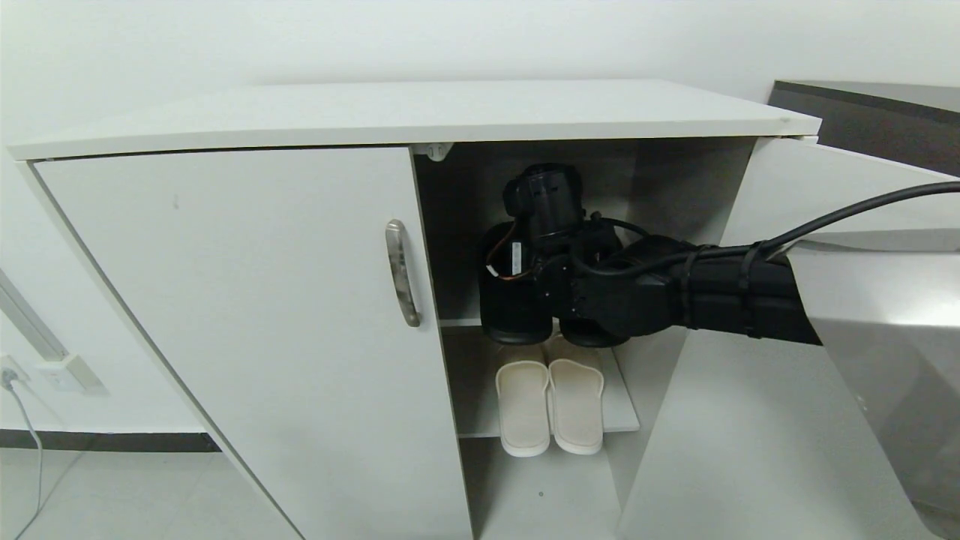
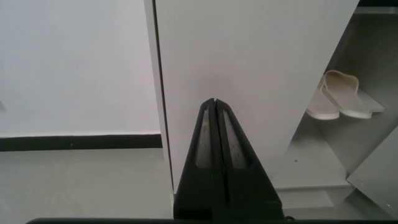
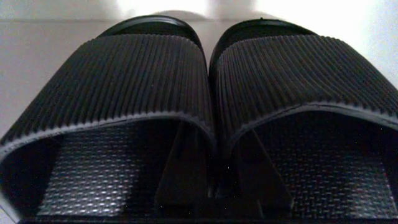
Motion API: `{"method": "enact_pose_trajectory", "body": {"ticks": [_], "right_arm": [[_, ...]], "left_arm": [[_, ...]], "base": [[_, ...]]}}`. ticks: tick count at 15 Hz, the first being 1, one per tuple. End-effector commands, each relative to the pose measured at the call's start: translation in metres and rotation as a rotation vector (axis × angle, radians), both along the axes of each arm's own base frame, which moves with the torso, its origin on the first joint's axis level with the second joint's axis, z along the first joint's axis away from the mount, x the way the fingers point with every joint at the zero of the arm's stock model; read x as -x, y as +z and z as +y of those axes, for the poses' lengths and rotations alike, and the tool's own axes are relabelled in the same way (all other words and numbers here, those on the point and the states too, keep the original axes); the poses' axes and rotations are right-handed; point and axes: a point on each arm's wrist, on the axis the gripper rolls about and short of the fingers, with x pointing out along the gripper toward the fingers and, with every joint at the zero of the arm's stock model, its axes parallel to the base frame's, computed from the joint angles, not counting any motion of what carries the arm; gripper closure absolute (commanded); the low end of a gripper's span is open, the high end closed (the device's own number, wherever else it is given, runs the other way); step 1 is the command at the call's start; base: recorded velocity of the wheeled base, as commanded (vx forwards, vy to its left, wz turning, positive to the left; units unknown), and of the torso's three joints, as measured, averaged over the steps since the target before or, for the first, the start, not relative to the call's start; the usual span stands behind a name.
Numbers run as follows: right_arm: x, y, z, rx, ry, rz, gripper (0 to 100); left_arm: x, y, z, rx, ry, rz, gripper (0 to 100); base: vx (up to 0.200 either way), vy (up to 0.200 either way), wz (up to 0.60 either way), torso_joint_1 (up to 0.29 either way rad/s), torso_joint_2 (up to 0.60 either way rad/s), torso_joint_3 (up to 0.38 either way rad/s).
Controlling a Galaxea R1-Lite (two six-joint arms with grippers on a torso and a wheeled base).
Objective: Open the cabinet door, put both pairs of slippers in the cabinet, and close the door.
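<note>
The white cabinet [image 1: 420, 112] has its left door [image 1: 247, 300] closed and its right door [image 1: 787, 420] swung open. A pair of white slippers [image 1: 550, 405] lies side by side on the inner shelf, also seen past the door edge [image 2: 342, 96]. My right arm reaches into the open compartment. My right gripper [image 3: 217, 177] is shut on the black ribbed slippers [image 3: 205, 93], one finger inside each, pinching their inner walls together. The black slippers [image 1: 517, 315] hang above the white pair; whether they touch the shelf I cannot tell. My left gripper [image 2: 214, 109] is shut and empty, low before the closed door.
A metal handle [image 1: 403, 272] sits on the closed door's right edge. The open door stands out toward me on the right. A wall socket with a cable [image 1: 15, 379] is low on the left wall. Bare floor [image 2: 81, 186] lies left of the cabinet.
</note>
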Motion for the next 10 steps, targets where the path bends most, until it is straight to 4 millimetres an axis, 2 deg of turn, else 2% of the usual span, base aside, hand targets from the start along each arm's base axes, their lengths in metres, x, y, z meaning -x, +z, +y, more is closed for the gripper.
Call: {"method": "enact_pose_trajectory", "body": {"ticks": [1,9,10], "right_arm": [[-0.0029,-0.0049,0.0012,0.005,-0.003,0.006,100],[-0.0039,-0.0062,0.0001,0.007,-0.007,0.009,100],[-0.0041,-0.0074,0.0004,0.009,-0.007,0.011,0]], "left_arm": [[-0.0001,0.0001,0.0000,0.000,0.001,0.001,100],[-0.0001,0.0001,0.0000,0.002,0.001,0.001,100],[-0.0001,0.0001,0.0000,0.002,0.001,0.001,100]], "base": [[0.000,0.000,0.00,0.000,0.00,0.000],[0.000,0.000,0.00,0.000,0.00,0.000],[0.000,0.000,0.00,0.000,0.00,0.000]]}}
